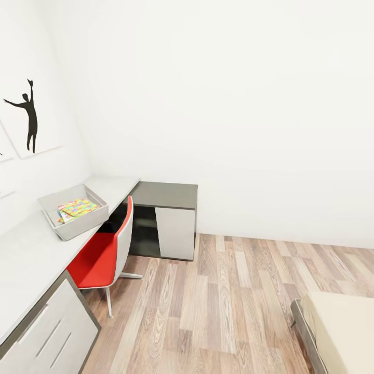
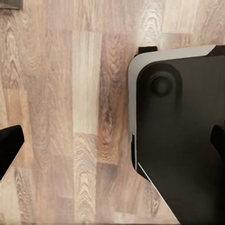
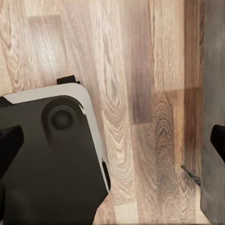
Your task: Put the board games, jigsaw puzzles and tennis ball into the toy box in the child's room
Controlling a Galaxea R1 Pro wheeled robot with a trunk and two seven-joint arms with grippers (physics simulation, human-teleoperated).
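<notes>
- Where the L-shaped desk ran along the left wall in the head view, the light grey toy box sat on its pale top, near the front edge.
- A jigsaw puzzle of yellow, pink, green and blue pieces lay inside the bin, over something flat that could not be made out.
- A red-seated chair with a white back stood just beside the desk, below the bin.
- The lower dark grey section filled the corner, with a white door beneath.
- A corner of the bed showed at lower right, well apart from the desk.
- A black silhouette print hung on the left wall.
- The left gripper had its fingers spread wide and empty over the wood-plank floor and the robot's dark base.
- The right gripper was likewise spread wide, holding nothing.
</notes>
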